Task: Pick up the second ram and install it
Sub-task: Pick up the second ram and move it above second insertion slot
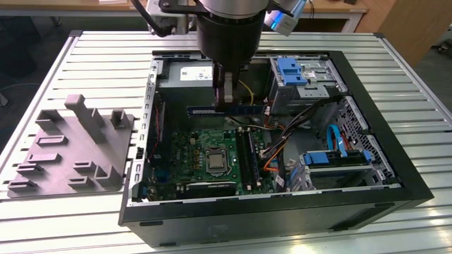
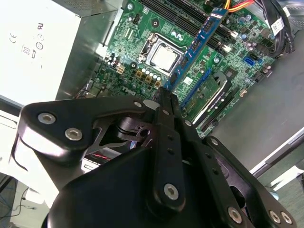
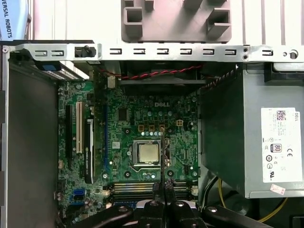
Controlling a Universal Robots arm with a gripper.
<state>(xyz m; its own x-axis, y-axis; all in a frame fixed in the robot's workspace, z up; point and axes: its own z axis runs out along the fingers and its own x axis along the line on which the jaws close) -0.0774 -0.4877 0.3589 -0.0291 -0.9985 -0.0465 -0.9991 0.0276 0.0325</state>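
1. Beneath everything, a ribbed silver metal worktop (image 1: pixel 395 58), with bare slats on every side of the load.
2. On it, a black open-sided computer case (image 1: pixel 282 217), walled all round and open at the top toward the arm.
3. Beside the case on the exterior view's left, apart from it, a grey plastic block with slots and upright posts (image 1: pixel 71 148).
4. Inside, against one wall, a grey boxy metal power supply (image 3: pixel 228 133) bearing a white printed label (image 3: pixel 281 142). Next to it in the exterior view, a grey drive cage with a blue plastic latch (image 1: pixel 291 71).
5. On the case floor, a green motherboard (image 3: pixel 137 118) with a square silver processor socket (image 3: pixel 148 153) near its middle. Just beside the socket, long black memory slots (image 1: pixel 246 153).
6. Close to the slots, toward the exterior view's right, a tangle of orange, yellow and black wires (image 1: pixel 276 143).
7. Reaching down from above, a dark cylindrical arm (image 1: pixel 226 32) ending in a black two-fingered hand (image 1: pixel 227 105), pressed together on the stick near its middle.
8. Pinched there, the second ram (image 2: pixel 199 40), a long thin blue memory stick with black chips. Held level above the board, near the power supply and drive cage and clear of the slots.
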